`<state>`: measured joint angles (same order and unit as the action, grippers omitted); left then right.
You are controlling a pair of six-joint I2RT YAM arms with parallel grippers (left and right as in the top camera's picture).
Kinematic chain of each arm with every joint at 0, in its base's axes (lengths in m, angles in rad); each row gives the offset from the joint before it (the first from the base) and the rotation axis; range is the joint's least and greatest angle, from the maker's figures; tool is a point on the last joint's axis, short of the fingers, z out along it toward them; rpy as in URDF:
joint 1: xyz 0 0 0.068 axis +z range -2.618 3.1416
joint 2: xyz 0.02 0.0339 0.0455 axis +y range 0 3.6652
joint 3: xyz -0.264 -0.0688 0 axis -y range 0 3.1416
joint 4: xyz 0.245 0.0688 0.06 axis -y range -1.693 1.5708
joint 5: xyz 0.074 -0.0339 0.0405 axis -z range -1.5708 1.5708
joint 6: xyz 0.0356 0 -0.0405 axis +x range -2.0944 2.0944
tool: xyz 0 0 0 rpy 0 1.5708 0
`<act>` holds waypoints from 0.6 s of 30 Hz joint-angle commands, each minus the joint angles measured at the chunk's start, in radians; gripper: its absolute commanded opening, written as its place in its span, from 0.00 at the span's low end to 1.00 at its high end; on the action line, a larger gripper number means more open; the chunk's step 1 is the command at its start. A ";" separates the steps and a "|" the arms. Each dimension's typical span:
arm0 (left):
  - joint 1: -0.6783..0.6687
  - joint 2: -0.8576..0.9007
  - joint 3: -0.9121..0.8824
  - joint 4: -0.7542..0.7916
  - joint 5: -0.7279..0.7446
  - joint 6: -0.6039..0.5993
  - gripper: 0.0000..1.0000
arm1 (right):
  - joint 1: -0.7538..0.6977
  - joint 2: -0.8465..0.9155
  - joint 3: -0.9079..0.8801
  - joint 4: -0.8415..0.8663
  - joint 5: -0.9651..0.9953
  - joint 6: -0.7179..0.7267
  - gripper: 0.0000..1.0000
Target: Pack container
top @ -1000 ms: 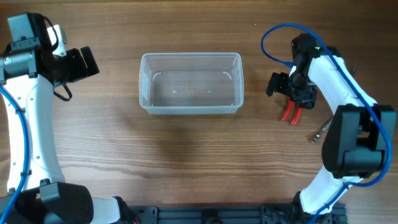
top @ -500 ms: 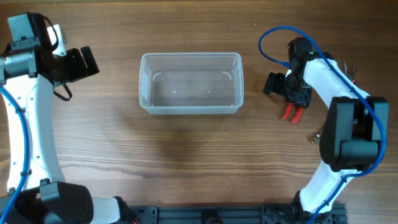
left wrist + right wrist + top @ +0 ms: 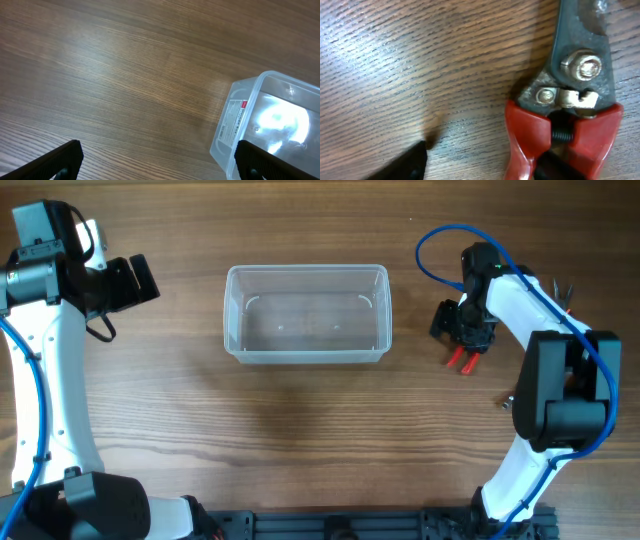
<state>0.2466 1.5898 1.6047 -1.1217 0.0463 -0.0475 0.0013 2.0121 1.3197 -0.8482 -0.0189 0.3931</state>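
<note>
At the near edge of the bench stand the two arm bases, both well in from the near corners. A little farther in, close to the right edge, lies a small grey metal piece, too small to identify.

Next come the red-handled cutters, flat on the wood about halfway back and towards the right edge. Their handles point to the near edge, and their dark head is hidden under the right fingers in the overhead view. The right wrist view looks straight down on the cutters. It shows a grey head with a bolt and a small catch, two red handles, and a spring between them. One dark right finger shows at the lower left, with bare wood between it and the nearer handle. A dark shape low between the handles may be the other finger. The right fingers stand apart and pinch nothing. A blue cable loops off that arm towards the far edge.

The container sits upright in the middle of the bench's width, in its far half, well apart from the cutters. Nothing can be seen inside it. In the left wrist view one rounded corner of the container shows, with a white label on its end wall.

Farthest back, near the far left corner, the left fingers hang above the bench, pointing at the container. In the left wrist view the left fingers are spread wide, one tip at each lower corner, with bare wood between them.
</note>
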 commanded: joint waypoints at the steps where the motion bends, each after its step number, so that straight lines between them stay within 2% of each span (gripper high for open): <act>1: 0.005 0.010 0.003 0.002 -0.006 -0.013 1.00 | 0.004 0.028 -0.006 0.003 -0.017 0.002 0.47; 4: 0.005 0.010 0.003 0.002 -0.006 -0.013 1.00 | 0.004 0.028 -0.006 0.003 -0.017 0.002 0.30; 12: 0.005 0.010 0.003 0.002 -0.006 -0.013 1.00 | 0.004 0.028 -0.006 0.003 -0.017 0.002 0.17; 15: 0.005 0.010 0.003 0.002 -0.006 -0.013 1.00 | 0.004 0.028 -0.006 0.008 -0.017 0.002 0.04; 18: 0.005 0.010 0.003 0.002 -0.006 -0.013 1.00 | 0.004 0.028 -0.005 0.024 -0.016 0.000 0.04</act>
<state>0.2466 1.5898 1.6047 -1.1217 0.0463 -0.0475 0.0013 2.0129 1.3186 -0.8436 -0.0273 0.3958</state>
